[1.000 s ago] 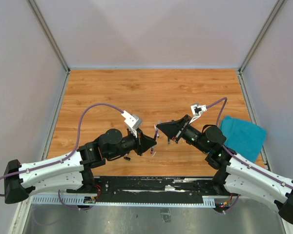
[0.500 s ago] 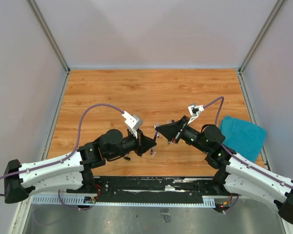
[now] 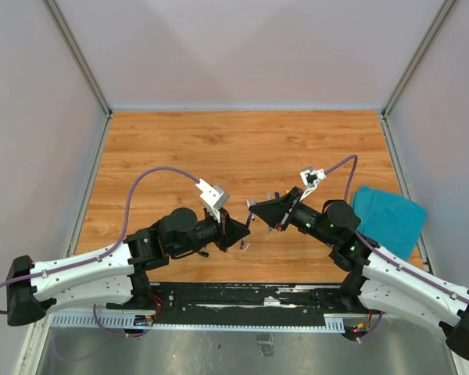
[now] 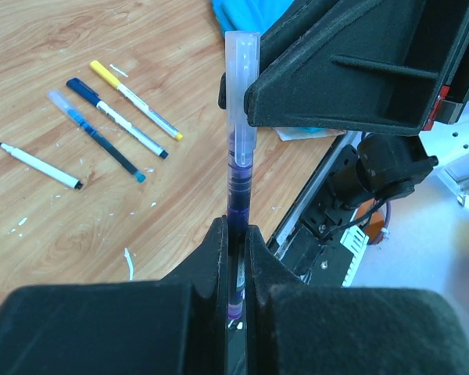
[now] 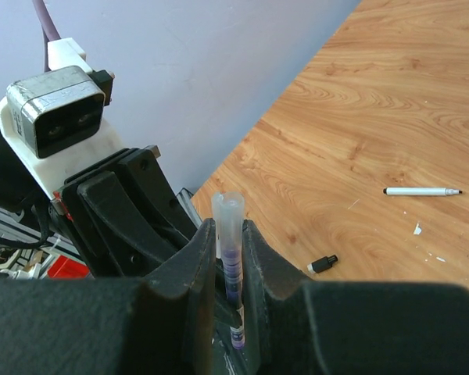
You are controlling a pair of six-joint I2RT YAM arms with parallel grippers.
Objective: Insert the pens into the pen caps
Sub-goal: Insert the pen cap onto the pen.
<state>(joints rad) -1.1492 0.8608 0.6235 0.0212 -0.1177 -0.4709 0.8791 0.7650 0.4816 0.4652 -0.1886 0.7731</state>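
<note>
R hand (image 3: 253,207) shifted; only L-wrist shows 4 pens (image 4: 113,117).

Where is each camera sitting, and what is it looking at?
Top: high behind the arms, looking down at the table; both arms show, left tool and right tool nearly touching.
Left wrist: behind the left tool, looking past left fingers along the purple pen.
Right wrist: behind the right tool, looking past right fingers.
Both wrists share that pen.

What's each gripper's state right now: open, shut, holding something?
Left gripper: closed on the purple pen, gripping its barrel.
Right gripper: closed on the clear cap on that same pen's end.
</note>
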